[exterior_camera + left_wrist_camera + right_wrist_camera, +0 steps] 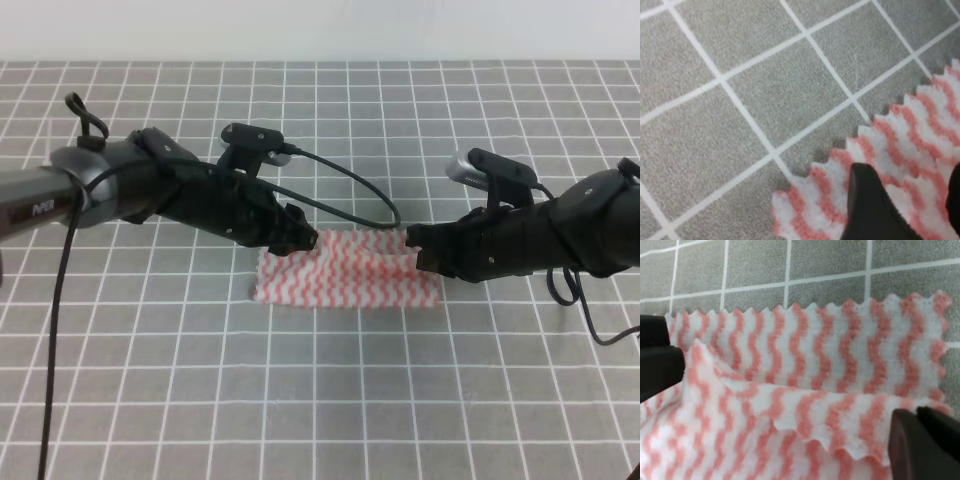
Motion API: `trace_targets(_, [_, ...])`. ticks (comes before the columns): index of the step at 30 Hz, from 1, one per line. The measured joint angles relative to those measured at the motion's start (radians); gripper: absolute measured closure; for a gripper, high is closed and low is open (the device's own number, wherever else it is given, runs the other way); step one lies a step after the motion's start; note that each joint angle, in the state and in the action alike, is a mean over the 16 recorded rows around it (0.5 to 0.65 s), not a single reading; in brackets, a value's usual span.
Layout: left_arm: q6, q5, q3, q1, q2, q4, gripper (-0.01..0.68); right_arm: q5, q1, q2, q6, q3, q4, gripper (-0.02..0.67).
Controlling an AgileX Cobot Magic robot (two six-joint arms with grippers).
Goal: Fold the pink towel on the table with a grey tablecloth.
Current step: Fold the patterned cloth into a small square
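Observation:
The pink towel (345,270) lies crumpled in the middle of the table with a grey tablecloth (320,400), one layer raised along its far side. My left gripper (303,240) is at the towel's far left corner. In the left wrist view its fingers (867,200) stand apart over the towel (920,140), so the left gripper (910,172) is open. My right gripper (413,245) is at the far right corner. In the right wrist view the right gripper (917,415) is open, its fingers wide apart over the towel (805,360).
Black cables (340,180) loop from the left arm over the cloth behind the towel. Another cable (585,310) hangs below the right arm. A pale wall (320,30) runs along the table's far edge. A black gripper part (657,362) shows at the left of the right wrist view.

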Motion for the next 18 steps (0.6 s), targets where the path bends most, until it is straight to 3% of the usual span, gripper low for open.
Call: trace_targets(18, [-0.017,0.005,0.000,0.000,0.000,0.052,0.430,0.002,0.000,0.001,0.000,0.000,0.000,0.662])
